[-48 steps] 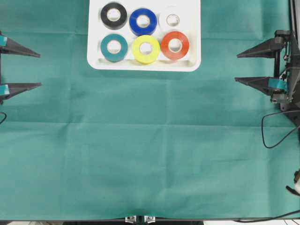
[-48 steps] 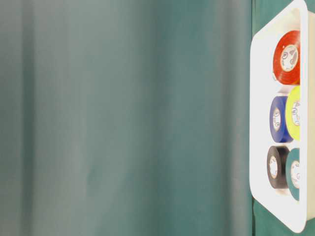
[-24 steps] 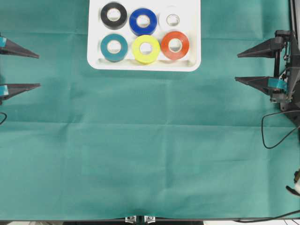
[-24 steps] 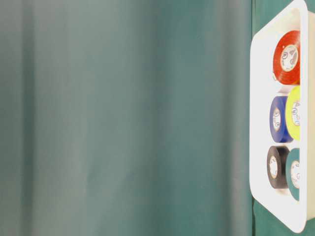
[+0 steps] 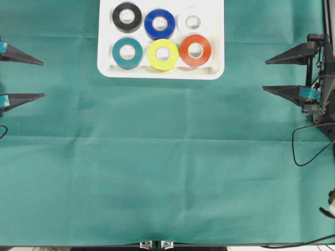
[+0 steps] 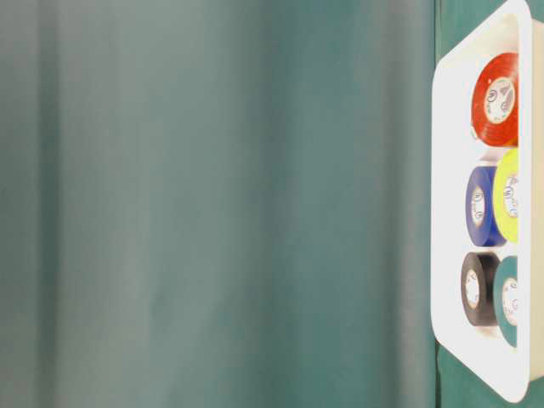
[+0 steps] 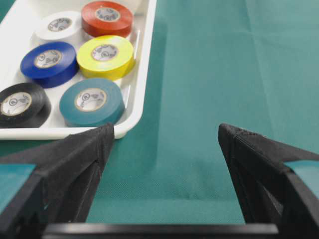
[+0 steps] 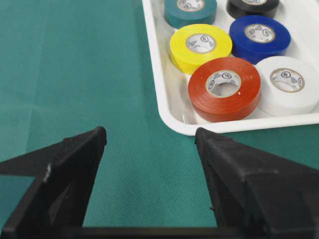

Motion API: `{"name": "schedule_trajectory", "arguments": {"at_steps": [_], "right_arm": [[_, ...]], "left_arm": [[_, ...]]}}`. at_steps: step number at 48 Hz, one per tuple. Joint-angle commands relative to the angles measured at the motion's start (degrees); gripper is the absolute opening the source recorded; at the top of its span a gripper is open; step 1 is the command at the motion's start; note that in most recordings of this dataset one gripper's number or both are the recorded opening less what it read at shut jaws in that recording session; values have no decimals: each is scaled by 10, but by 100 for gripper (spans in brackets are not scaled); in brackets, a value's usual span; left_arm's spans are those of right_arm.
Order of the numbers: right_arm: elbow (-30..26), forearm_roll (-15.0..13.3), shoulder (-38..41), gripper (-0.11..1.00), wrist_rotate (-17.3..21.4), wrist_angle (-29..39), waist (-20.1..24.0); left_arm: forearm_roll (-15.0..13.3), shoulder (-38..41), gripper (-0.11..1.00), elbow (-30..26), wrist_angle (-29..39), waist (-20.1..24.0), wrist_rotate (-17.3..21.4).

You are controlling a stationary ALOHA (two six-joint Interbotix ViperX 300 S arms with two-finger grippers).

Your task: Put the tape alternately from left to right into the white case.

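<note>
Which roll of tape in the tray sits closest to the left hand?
The teal roll, in the tray's near corner by the left hand; black sits beside it, the rest farther along.

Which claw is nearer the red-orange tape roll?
Right. The right claw hangs open off the case's right side, nearer the red-orange tape roll. The left claw sits open at the far left edge.

Place: robot lab test bench.
Evidence: worktop (image 5: 167,172) draped in green cloth; cable (image 5: 306,144) trailing beside right end effector (image 5: 277,75).
</note>
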Motion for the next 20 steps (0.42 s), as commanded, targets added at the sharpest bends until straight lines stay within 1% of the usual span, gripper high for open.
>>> {"name": "schedule_trajectory", "arguments": {"at_steps": [1,20], "right_arm": [[-4,2,2,78,1,-2,1],[-13,2,10,78,0,-1,1]], "left_arm": [[-1,4,72,-9,-4,2,-1],[-1,11,72,-13,-4,2,-1]]}}
